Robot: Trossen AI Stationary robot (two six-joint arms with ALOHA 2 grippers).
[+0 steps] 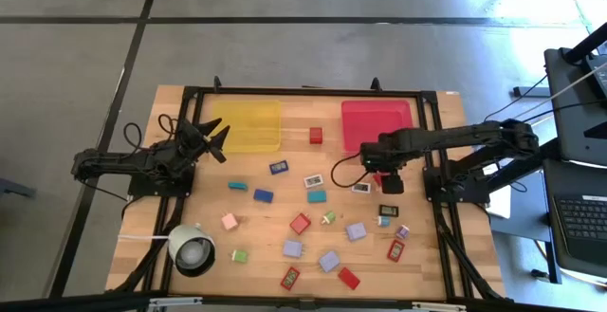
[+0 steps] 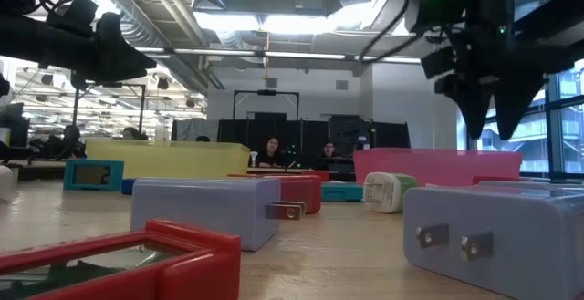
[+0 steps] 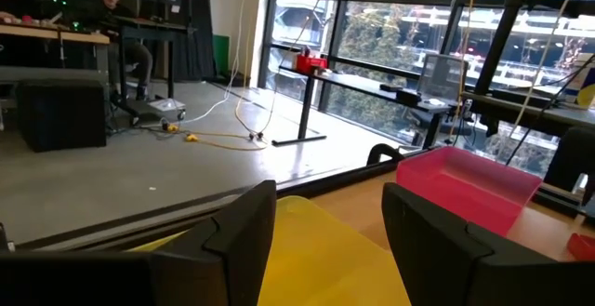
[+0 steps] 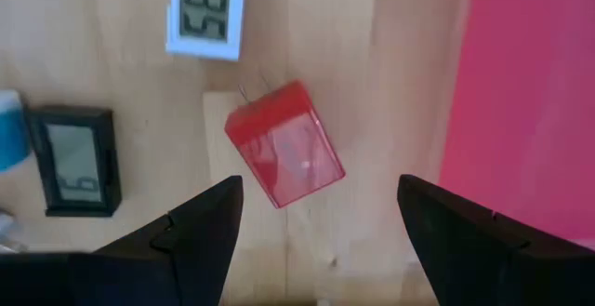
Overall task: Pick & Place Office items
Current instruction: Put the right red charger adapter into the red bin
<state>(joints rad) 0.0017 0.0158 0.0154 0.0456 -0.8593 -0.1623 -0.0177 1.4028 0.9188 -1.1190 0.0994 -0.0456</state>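
Note:
Several small office items lie scattered on the wooden table [image 1: 190, 198]: red, lilac, blue, teal, pink and green blocks and small display units. My right gripper [image 1: 389, 181] hangs open, pointing down, above a red block [image 4: 284, 148] that lies flat beside the red tray [image 4: 530, 92]. Its fingers stand on either side of the block, above it and apart from it. A white display unit [image 4: 206, 8] and a black one [image 4: 74, 162] lie near the block. My left gripper [image 1: 218, 139] is open and held level in the air at the yellow tray's [image 1: 248, 125] left edge, empty.
The yellow tray [image 3: 325, 250] and red tray [image 1: 377, 122] sit side by side at the table's far edge. A lone red block [image 1: 316, 135] lies between them. A white cylinder with a dark centre [image 1: 193, 248] stands near the left near corner. People sit at desks in the room beyond.

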